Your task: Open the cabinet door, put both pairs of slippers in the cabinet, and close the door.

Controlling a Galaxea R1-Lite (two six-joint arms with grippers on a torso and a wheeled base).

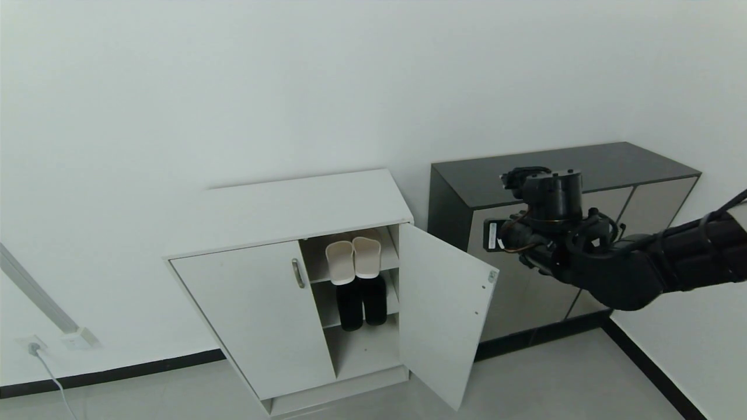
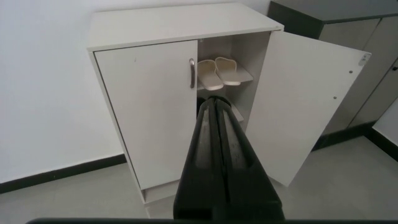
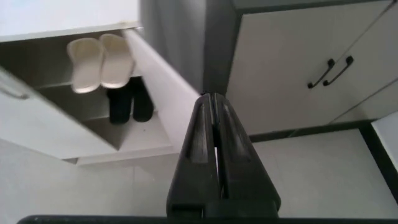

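Note:
The white cabinet (image 1: pixel 292 204) stands against the wall with its left door (image 1: pixel 257 315) shut and its right door (image 1: pixel 437 315) swung open. A beige pair of slippers (image 1: pixel 353 259) lies on the upper shelf. A black pair of slippers (image 1: pixel 362 300) stands on the shelf below. My right gripper (image 3: pixel 214 98) is shut and empty, hovering just beside the outer edge of the open door (image 3: pixel 165 81). My left gripper (image 2: pixel 212 102) is shut on nothing and points at the cabinet opening from some distance, below the beige slippers (image 2: pixel 221 71).
A dark cabinet (image 1: pixel 583 169) with grey doors stands right of the white one, behind my right arm (image 1: pixel 630 262). A wall socket (image 1: pixel 32 345) with a cable sits low on the left. Bare floor (image 1: pixel 554 385) lies in front of both cabinets.

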